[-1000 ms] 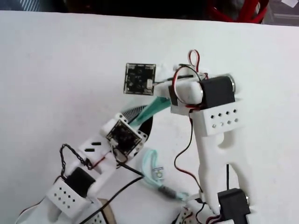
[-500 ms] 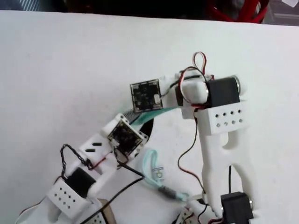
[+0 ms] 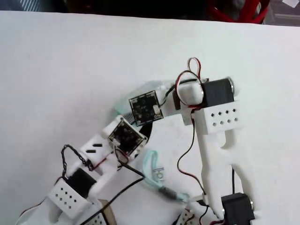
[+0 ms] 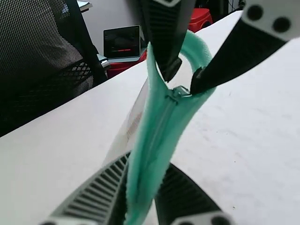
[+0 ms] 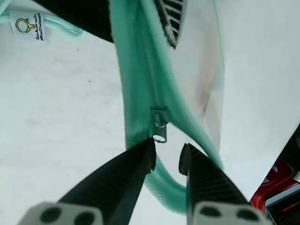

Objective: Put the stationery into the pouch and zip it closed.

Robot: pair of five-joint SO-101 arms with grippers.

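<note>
Overhead, arms [image 3: 215, 140] mostly cover the pouch [image 3: 123, 104]; up close, left pincer [image 4: 147, 165] clamps it, right pincer [image 5: 167, 147] gapes beside the zipper pull [image 5: 160, 127].

**Remote desk:** Where can I pass on the bench [image 3: 61, 61]?

**Me:** I see wide open white surface along the far part and the left side. The middle is tight: the left arm [image 3: 93, 157] and the right arm [image 3: 213, 150] meet over the pouch [image 4: 152, 140], with their wrist boards [image 3: 145, 107] close together.

**Remote desk:** And between the jaws?

**Me:** The left jaws are pressed on the pouch edge, with no gap. The right jaws stand a little apart, the zipper pull [image 5: 160, 131] just before their tips. On the near side, a teal strap [image 3: 151, 166] and black cables [image 3: 124, 187] lie between the arms.
</note>
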